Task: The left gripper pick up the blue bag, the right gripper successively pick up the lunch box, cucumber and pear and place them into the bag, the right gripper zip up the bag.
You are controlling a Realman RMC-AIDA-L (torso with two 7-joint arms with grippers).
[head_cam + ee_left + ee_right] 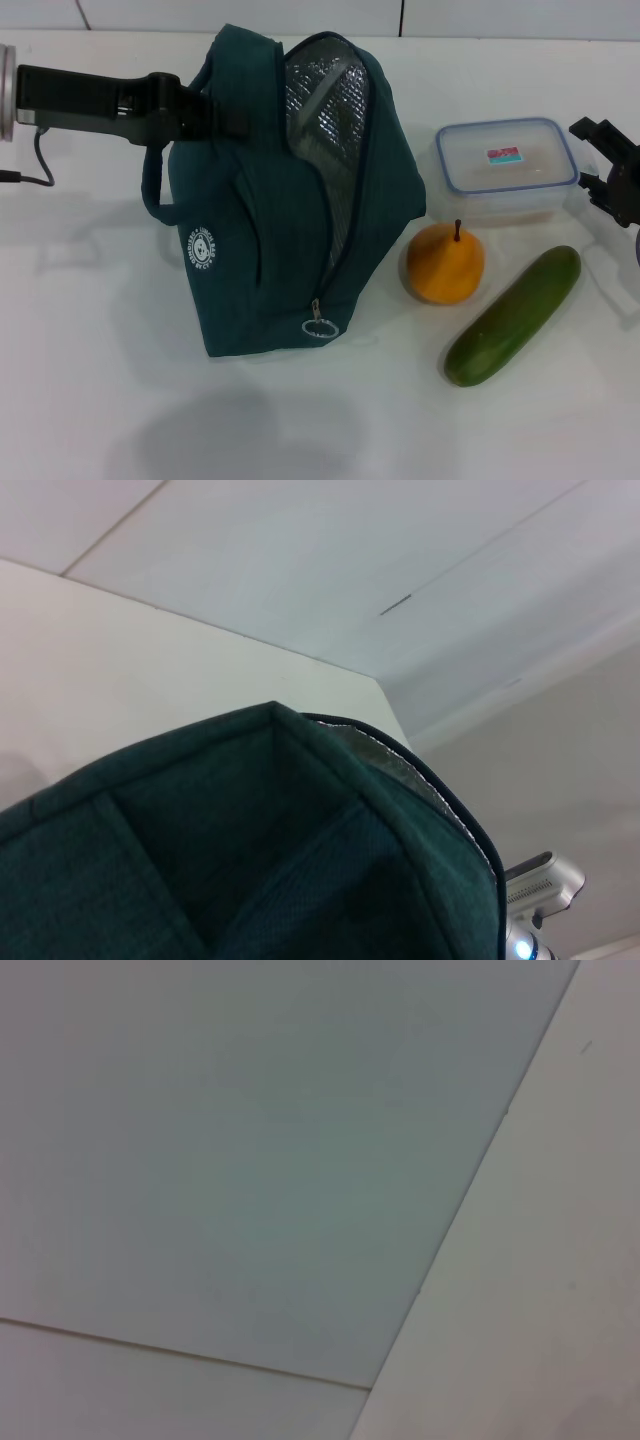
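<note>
The blue bag [270,230] is held open by the left gripper [205,112], clamped on its upper left side. The right gripper [605,165] is seen just right of the lunch box [507,165], fingers apart.

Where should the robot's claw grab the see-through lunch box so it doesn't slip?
Probably on the edge of its right short side, coming in from the right. The lunch box lies flat with its lid up, and its long edge looks too wide for the claw. The right gripper waits just beside it. The pear sits close in front, so a low approach from there looks crowded.
</note>
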